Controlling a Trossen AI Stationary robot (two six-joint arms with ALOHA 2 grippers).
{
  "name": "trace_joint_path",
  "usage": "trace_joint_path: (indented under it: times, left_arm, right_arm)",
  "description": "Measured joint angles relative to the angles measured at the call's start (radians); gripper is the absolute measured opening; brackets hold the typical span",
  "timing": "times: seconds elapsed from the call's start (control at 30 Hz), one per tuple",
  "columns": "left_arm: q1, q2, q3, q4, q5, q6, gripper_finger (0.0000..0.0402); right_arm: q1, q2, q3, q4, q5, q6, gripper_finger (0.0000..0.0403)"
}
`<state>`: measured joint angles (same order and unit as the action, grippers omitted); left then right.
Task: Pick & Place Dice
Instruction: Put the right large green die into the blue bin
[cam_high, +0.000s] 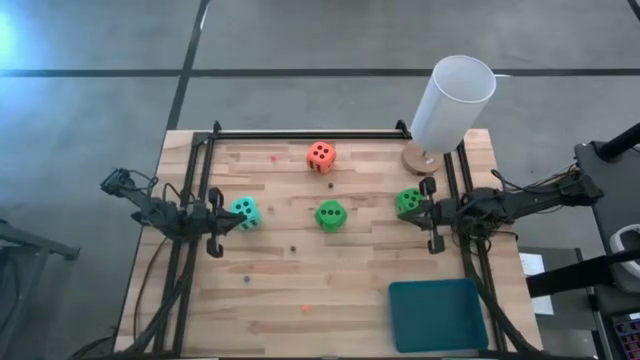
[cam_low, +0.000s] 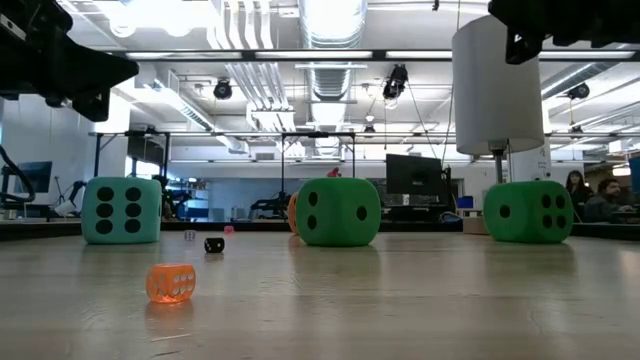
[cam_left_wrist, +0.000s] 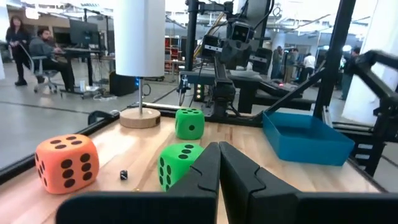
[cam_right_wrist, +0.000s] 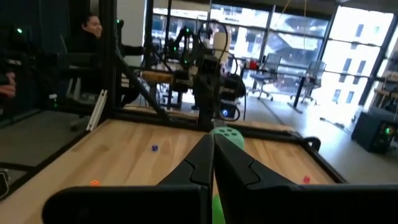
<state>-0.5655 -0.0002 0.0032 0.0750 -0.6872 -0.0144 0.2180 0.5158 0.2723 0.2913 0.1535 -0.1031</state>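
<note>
Four soft dice rest on the wooden table: a turquoise die (cam_high: 245, 212) (cam_low: 122, 210), a green die (cam_high: 330, 215) (cam_left_wrist: 180, 165) at the middle, a second green die (cam_high: 408, 202) (cam_low: 528, 211) to the right, and an orange-red die (cam_high: 321, 156) (cam_left_wrist: 66, 163) toward the far edge. My left gripper (cam_high: 236, 221) (cam_left_wrist: 218, 149) is shut and hangs raised just left of the turquoise die, which its own fingers hide in the left wrist view. My right gripper (cam_high: 415, 212) (cam_right_wrist: 212, 142) is shut and raised beside the right green die.
A tall white cylinder (cam_high: 452, 105) stands on a round wooden base (cam_high: 422, 158) at the far right corner. A teal tray (cam_high: 438, 315) lies at the near right. Tiny dice are scattered about, among them an orange one (cam_low: 170, 283) and a black one (cam_low: 214, 245). People sit in the room behind.
</note>
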Motion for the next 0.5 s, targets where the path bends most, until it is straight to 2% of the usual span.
trace_joint_path:
  times: [0.2, 0.37, 0.5]
  left_arm:
    - [0.000, 0.000, 0.000, 0.000, 0.000, 0.025, 0.0010]
    - [0.000, 0.000, 0.000, 0.000, 0.000, 0.066, 0.0010]
    - [0.000, 0.002, 0.000, -0.001, 0.000, 0.153, 0.0010]
  right_arm:
    - [0.000, 0.108, 0.092, -0.050, 0.003, -0.002, 0.0008]
    - [0.000, 0.205, 0.203, -0.199, 0.005, -0.003, 0.0008]
    - [0.000, 0.261, 0.284, -0.347, 0.005, 0.080, 0.0008]
